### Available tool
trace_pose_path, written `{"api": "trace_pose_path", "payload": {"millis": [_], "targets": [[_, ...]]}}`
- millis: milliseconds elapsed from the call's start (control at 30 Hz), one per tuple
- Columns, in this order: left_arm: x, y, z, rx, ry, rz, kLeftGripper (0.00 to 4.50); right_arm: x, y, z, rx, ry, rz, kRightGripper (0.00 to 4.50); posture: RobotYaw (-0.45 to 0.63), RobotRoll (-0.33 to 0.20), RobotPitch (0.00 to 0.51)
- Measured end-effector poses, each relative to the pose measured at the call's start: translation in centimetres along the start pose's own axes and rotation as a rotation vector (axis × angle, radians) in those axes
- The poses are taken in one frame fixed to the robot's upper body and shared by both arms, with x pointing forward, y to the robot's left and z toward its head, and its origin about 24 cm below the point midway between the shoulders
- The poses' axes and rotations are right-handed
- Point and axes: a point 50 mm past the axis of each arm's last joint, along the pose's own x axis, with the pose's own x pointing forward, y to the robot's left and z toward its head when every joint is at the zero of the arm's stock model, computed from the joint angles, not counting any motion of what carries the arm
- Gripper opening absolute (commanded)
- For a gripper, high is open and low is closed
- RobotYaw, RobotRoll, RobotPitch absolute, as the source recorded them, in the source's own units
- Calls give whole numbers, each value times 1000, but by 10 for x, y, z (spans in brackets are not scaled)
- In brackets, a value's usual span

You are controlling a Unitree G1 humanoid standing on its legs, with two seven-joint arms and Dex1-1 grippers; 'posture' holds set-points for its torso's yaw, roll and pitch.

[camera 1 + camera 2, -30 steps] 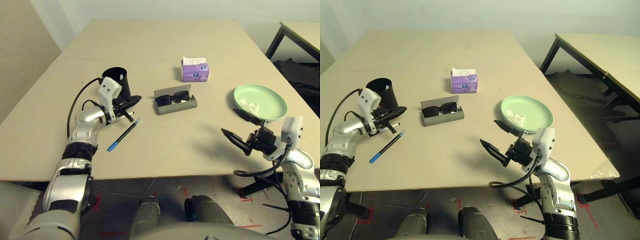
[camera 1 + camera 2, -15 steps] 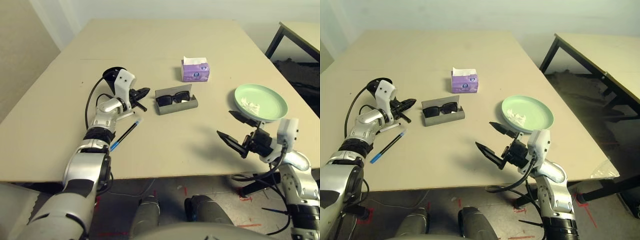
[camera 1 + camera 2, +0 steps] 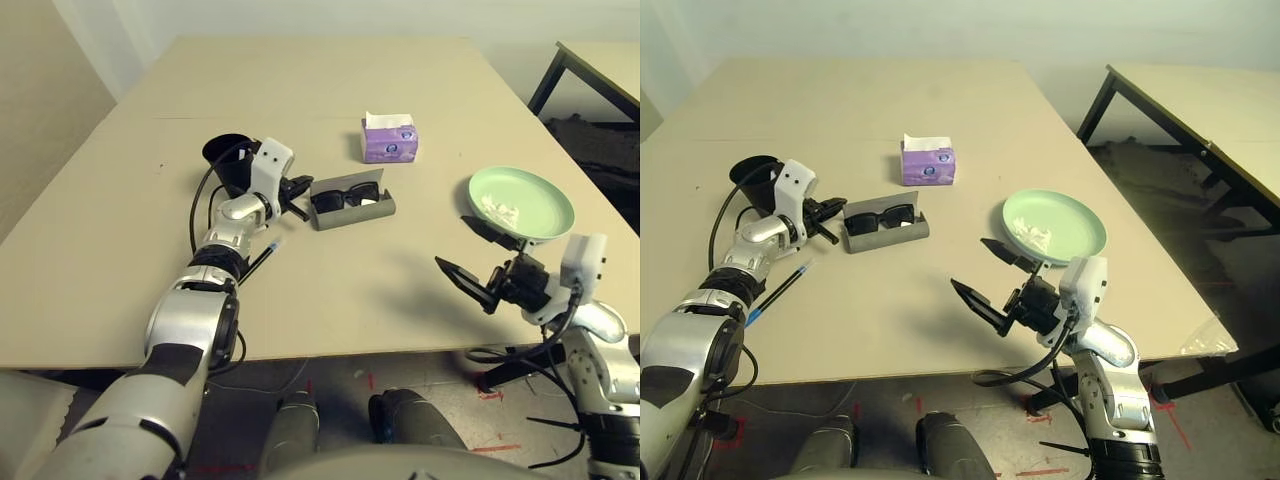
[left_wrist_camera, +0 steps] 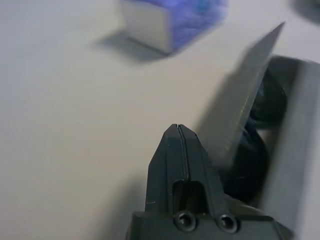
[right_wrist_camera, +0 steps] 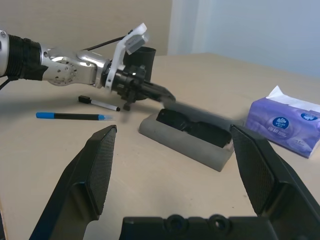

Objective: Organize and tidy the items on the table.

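One large beige table (image 3: 320,90) fills the frame. At centre right sits a pale green plate (image 3: 535,195) holding a crumpled white tissue (image 3: 498,209). At centre, a grey glasses case (image 3: 350,207) lies open with dark sunglasses (image 3: 344,196) inside; a purple tissue pack (image 3: 389,139) is above it. Left of centre stand a black cup (image 3: 226,160), a blue pen (image 3: 775,293) and a white-black marker (image 5: 98,103). The left gripper (image 3: 301,186), fingers pressed together and empty, points at the case's left end. Lower right, the right gripper (image 3: 478,257) hovers, spread wide, empty.
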Motion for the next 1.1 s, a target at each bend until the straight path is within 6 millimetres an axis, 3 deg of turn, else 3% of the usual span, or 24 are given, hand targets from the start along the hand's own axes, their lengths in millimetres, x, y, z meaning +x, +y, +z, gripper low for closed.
{"api": "trace_pose_path", "payload": {"millis": [300,500,633,733,833,1067,1100], "targets": [[-9,-11,-2,180,24,-225,12,3,2,-3,26,9,13,4500,-120,0,98],[-12,-14,-1,232,24,-267,12,4,3,-3,29,10,21,4500,-113,0,94],[-14,-13,-1,171,-1,-256,12,4,3,-4,32,17,50,4500,-109,0,91],[-19,-11,-1,55,-5,-239,896,5,4,-7,33,45,103,4500,-108,0,93],[-37,-6,2,-10,52,-230,1952,1,3,-11,4,111,162,4500,-100,0,95],[-111,-6,8,-19,366,-257,4340,2,18,-18,-11,146,390,4500,-77,0,108],[-122,-5,14,-11,410,-265,4452,4,22,-20,-4,147,424,4500,-69,0,110]]}}
